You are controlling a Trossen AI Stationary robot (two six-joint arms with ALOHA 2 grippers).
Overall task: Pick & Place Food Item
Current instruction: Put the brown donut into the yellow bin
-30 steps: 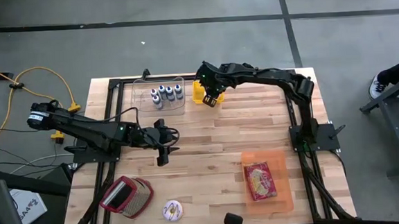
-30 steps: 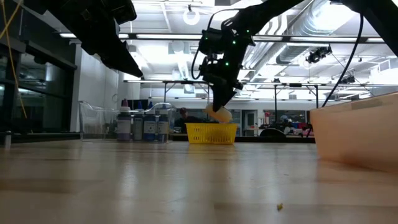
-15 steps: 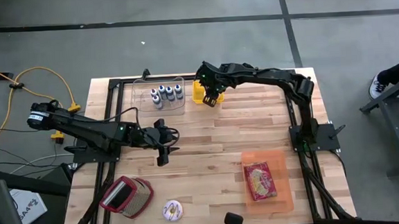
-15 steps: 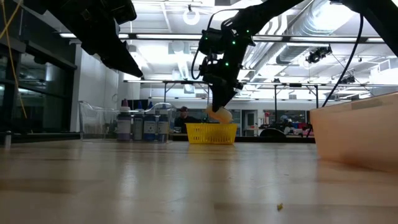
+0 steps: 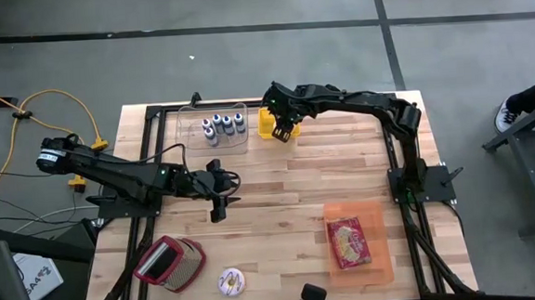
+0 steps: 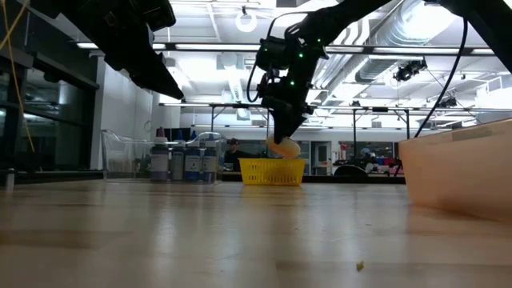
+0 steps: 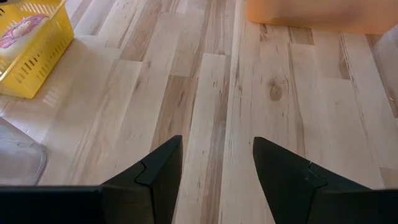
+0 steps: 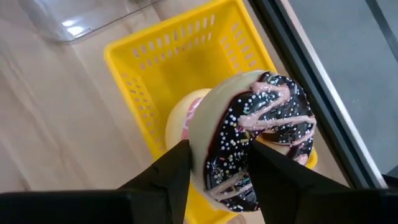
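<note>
Right gripper [image 8: 214, 168] hangs just over the yellow basket [image 8: 155, 56] at the far side of the table, and the donut [image 8: 249, 140] sits between its two fingers. The donut has dark icing with pink stripes and tiny sprinkles. It is tilted, iced side facing up, and most of it pokes out past the fingertips, straight toward the basket below. The fingers look a little apart, yet the donut has not dropped, so I cannot tell if they squeeze it or only touch it. A second round pale treat [image 8: 183, 118] already lies inside the basket, right under the donut.

From the low view, the donut [image 6: 282, 147] is just above the basket rim [image 6: 272, 170], so a drop should land inside, I think. A clear tray of small bottles [image 5: 223, 127] stands just beside the basket.

Left gripper [image 5: 217, 205] waits well apart from all this, near the middle of the table, fingers partly open and holding nothing. So the right arm is the one for this job.
</note>
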